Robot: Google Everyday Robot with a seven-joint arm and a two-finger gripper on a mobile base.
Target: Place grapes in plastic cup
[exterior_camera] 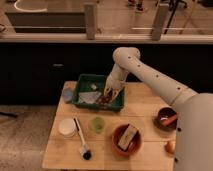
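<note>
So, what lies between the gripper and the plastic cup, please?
Camera view: gripper above green tray; only tray's front wall and bare table before the plastic cup.

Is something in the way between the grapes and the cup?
The claw holds the grapes over the tray; only its low front wall lies between them and the cup. Nothing else visible does.

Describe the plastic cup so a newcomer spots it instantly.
On the wooden table, look on the camera side of the green tray, where the gripper hangs holding the grapes. The plastic cup stands between the white container and orange bowl: small, translucent light green.
</note>
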